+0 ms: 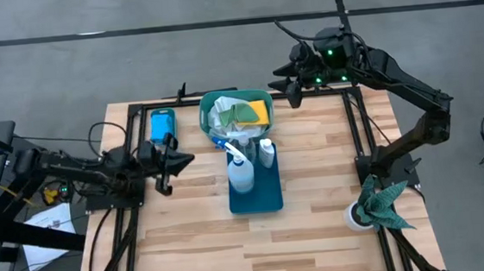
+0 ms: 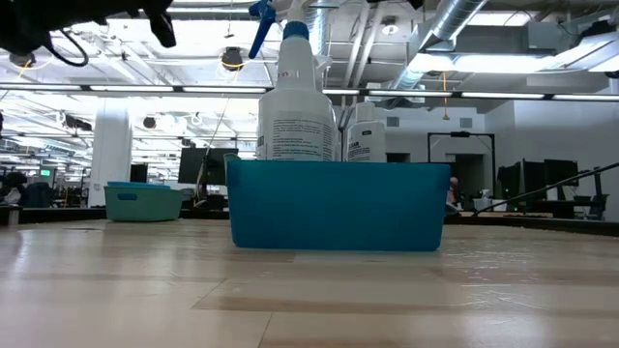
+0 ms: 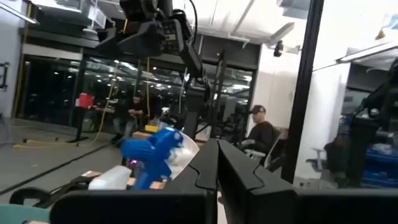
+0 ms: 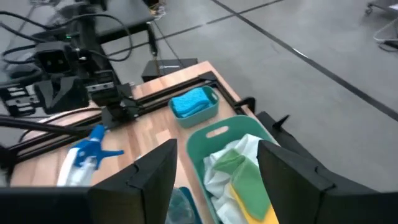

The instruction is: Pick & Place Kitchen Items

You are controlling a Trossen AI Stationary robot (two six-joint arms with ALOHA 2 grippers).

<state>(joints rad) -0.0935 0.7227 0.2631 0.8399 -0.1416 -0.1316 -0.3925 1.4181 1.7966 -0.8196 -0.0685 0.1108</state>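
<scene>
Two bottles (image 1: 266,152) and a spray bottle (image 1: 240,172) stood in the blue tray (image 1: 268,197). Left gripper (image 1: 168,161) hovered beside it, fingers together; right gripper (image 1: 294,91), fingers apart, hung near the green bin (image 1: 206,112) of cloths (image 1: 242,113).

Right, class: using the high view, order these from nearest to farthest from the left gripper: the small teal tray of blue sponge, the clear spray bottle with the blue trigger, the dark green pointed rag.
Measured from the shut left gripper:
1. Small teal tray of blue sponge, just beyond it at the table's back-left.
2. Clear spray bottle with blue trigger, standing in the blue bin mid-table.
3. Dark green pointed rag, far across at the right edge.
</scene>
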